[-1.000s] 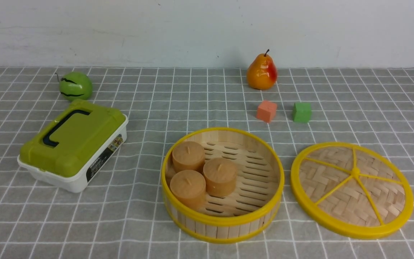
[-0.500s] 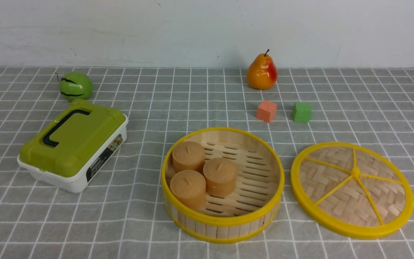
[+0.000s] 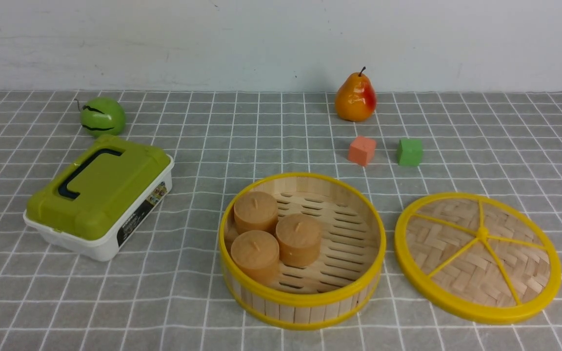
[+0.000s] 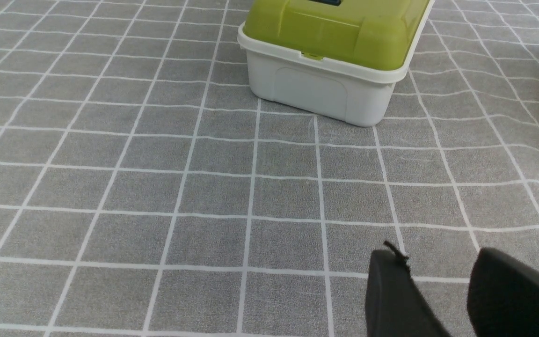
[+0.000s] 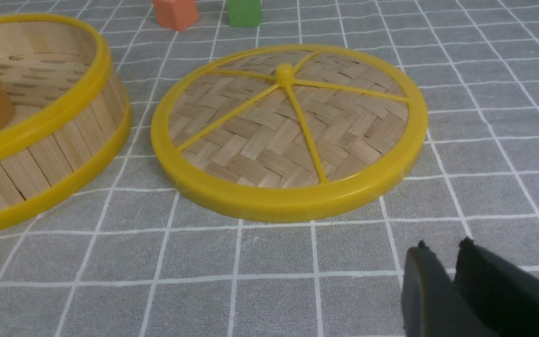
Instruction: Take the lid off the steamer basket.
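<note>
Right tool low, near lid.

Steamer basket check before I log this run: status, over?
Both grippers empty, near the cloth. Woven bamboo lid off, flat right of the slatted steamer basket, apart. Nothing in the way.

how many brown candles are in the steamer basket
3, clustered in the left half of the steamer basket: one at the back, one toward the middle, one at the front. No fourth hides behind them.
</note>
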You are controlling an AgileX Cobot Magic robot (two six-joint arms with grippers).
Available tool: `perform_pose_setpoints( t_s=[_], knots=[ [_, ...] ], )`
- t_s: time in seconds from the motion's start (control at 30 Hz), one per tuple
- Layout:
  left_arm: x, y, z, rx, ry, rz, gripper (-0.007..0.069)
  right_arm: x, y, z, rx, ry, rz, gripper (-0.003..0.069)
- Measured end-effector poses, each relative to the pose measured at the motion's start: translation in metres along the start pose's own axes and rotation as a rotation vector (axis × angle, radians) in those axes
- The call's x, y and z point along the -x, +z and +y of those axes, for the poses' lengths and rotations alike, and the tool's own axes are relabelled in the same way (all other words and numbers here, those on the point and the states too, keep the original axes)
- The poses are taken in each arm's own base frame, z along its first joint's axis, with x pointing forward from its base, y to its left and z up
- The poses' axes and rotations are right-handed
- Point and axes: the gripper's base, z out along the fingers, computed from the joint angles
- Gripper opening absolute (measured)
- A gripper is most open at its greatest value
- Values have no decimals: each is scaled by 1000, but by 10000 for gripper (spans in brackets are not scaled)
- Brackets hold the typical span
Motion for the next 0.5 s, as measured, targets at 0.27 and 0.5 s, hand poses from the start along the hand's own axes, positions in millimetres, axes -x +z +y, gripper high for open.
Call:
perform_pose_setpoints(
  t_s=[0.27, 0.5],
  knots=[
    [0, 0, 0, 0, 0, 0, 239, 0, 0, 0, 0, 0, 0, 82],
    [0, 0, 0, 0, 0, 0, 239, 0, 0, 0, 0, 0, 0, 91]
  ],
)
